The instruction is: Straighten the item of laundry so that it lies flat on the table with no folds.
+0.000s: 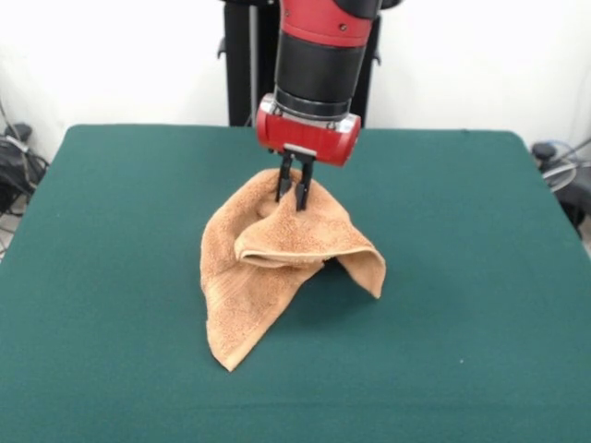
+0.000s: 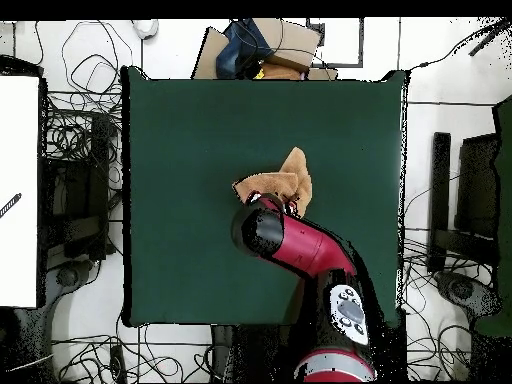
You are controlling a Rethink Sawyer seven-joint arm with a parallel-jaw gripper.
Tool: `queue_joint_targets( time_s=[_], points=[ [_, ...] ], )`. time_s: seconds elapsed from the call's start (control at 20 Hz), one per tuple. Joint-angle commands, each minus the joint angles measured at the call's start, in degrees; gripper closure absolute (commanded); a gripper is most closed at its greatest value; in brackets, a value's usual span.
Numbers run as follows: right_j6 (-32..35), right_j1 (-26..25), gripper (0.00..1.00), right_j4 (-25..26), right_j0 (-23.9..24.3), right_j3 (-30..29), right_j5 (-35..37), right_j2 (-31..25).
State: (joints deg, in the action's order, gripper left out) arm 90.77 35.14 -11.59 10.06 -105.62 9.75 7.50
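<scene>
An orange-tan terry towel, the item of laundry (image 1: 263,272), hangs in a tent shape from its pinched top, folded over itself, with one corner trailing on the green table (image 1: 462,305) toward the front and another flap lifted at the right. My gripper (image 1: 295,192) is shut on the towel's top, its dark fingers (image 1: 303,185) pressed into the cloth. From overhead, the towel (image 2: 290,178) shows as a small crumpled patch near the middle of the table (image 2: 190,200), partly covered by the arm; the gripper itself is hidden under the arm there.
Cables and dark equipment (image 2: 75,190) lie on the floor beside the table's sides. Cardboard and a dark bag (image 2: 255,50) sit just beyond one table edge. Wide bare green cloth surrounds the towel on every side.
</scene>
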Motion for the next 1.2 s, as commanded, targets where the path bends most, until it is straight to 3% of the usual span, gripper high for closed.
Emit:
queue_joint_targets(
  time_s=[0.05, 1.2],
  points=[
    [12.8, 2.3, 1.00, -3.1, -0.7, -0.7, 6.9, -1.7],
    [12.0, 3.7, 1.00, -3.1, 0.7, -2.1, 6.2, -3.4]
  ],
)
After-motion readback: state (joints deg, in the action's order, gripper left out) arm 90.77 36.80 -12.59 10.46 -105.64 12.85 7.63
